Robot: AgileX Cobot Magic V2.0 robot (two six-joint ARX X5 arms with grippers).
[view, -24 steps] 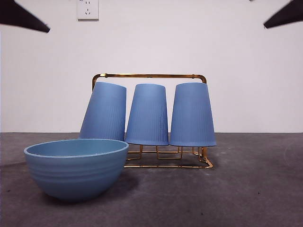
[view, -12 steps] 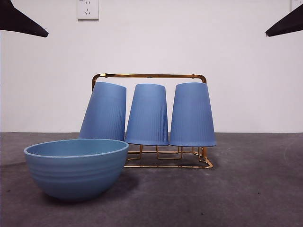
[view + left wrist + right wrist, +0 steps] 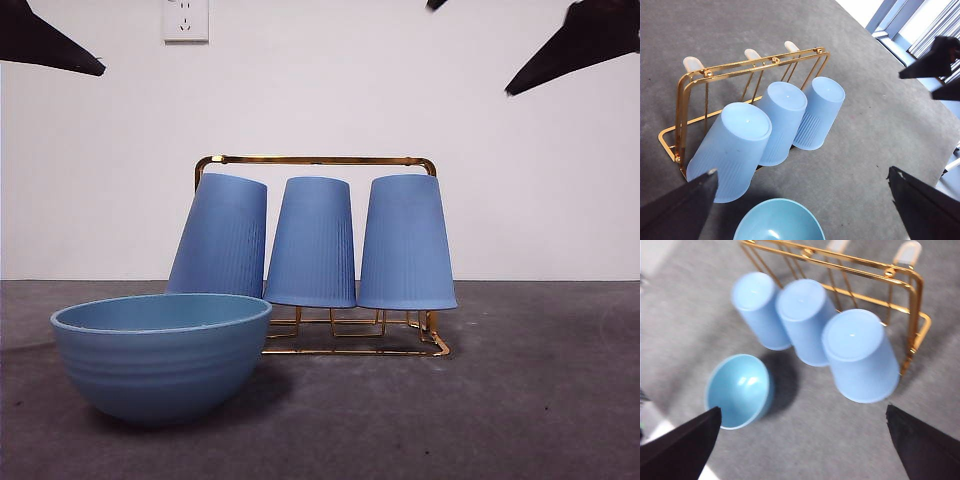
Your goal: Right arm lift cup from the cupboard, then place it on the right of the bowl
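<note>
Cup (image 3: 860,355) sits racked, seemingly well below the open right tool (image 3: 800,450).

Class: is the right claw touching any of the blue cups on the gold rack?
Apart. The right wrist view shows the right claw open, with grey table between it and the nearest cup.

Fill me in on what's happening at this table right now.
Nothing is being held yet. Three blue cups sit upside down on the gold wire rack: the left cup leans, the middle cup and the right cup stand straighter. A light-blue bowl sits on the table in front of the rack's left end. The right claw hangs open above the cups and bowl, touching nothing. The left claw is also open, waiting up high.
</note>
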